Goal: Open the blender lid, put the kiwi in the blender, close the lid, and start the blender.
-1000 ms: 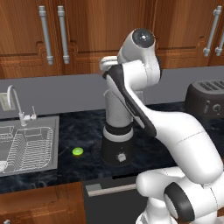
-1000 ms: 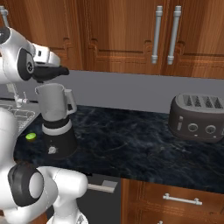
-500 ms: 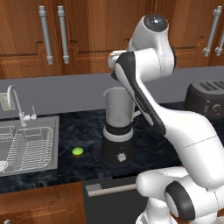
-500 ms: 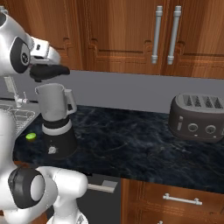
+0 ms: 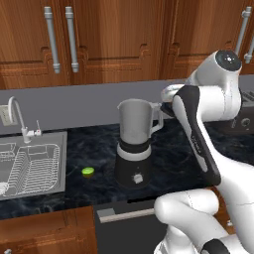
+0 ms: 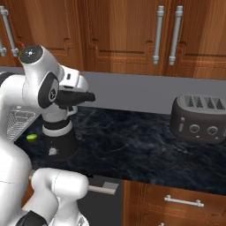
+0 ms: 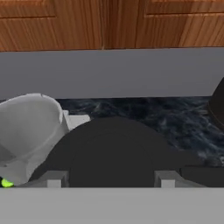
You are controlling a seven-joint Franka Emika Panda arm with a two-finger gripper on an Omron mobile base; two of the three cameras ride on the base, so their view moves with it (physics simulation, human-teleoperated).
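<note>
the gripper (image 7: 105, 177) grasps the lid (image 7: 114, 153), its two tips clamped on either side of the black cap, lifted off and to the right of the blender (image 5: 134, 144), whose jar mouth stands open. the blender sits near the counter's (image 5: 94, 149) front edge. the kiwi (image 5: 88, 172) lies on the counter just left of the blender's base, toward the sink (image 5: 30, 166). the right base view adds the toaster (image 6: 198, 118) well apart at the counter's right end.

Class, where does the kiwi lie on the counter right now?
In the left base view, the kiwi lies on the dark counter between the sink and the blender, apart from both.
</note>
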